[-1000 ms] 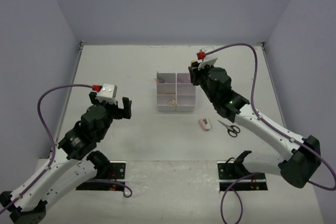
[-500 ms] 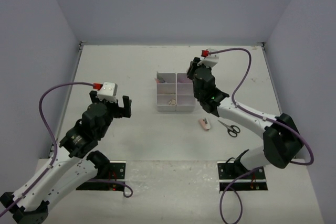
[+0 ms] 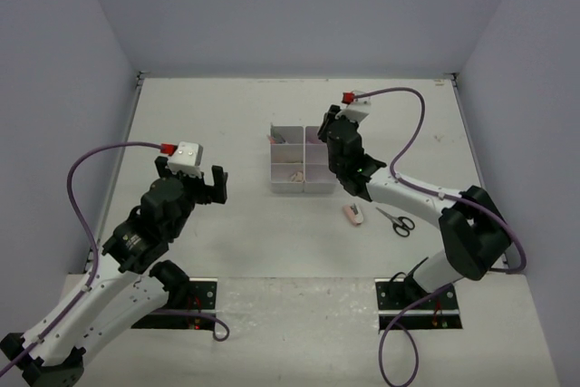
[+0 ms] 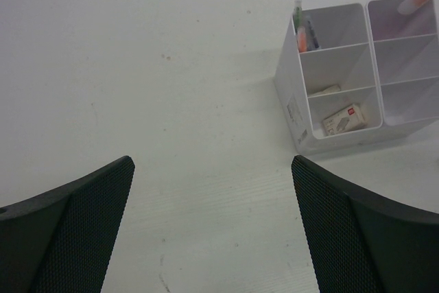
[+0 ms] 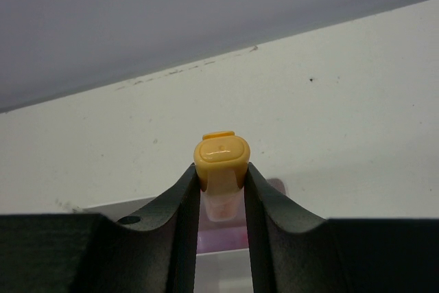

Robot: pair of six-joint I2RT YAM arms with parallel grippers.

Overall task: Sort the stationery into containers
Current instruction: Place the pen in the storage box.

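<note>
The white six-compartment organizer (image 3: 303, 159) stands mid-table; it also shows in the left wrist view (image 4: 357, 73). My right gripper (image 5: 221, 173) is shut on an orange marker (image 5: 221, 159), held upright above the organizer's far right compartment (image 5: 219, 241), where something pink lies. In the top view the right gripper (image 3: 328, 133) sits over that corner. Pens (image 4: 302, 29) stand in the far left compartment and a small box lies in the near left one. A pink stapler (image 3: 353, 215) and black-handled scissors (image 3: 395, 220) lie on the table. My left gripper (image 3: 190, 189) is open and empty, to the left.
The table is walled by pale panels at the back and sides. The right arm's purple cable (image 3: 408, 124) arcs above the table to the right of the organizer. Both arm bases (image 3: 181, 296) sit at the near edge.
My right gripper has moved left and down with the marker, closing in over the organizer's far right compartment. The left arm has not moved.
</note>
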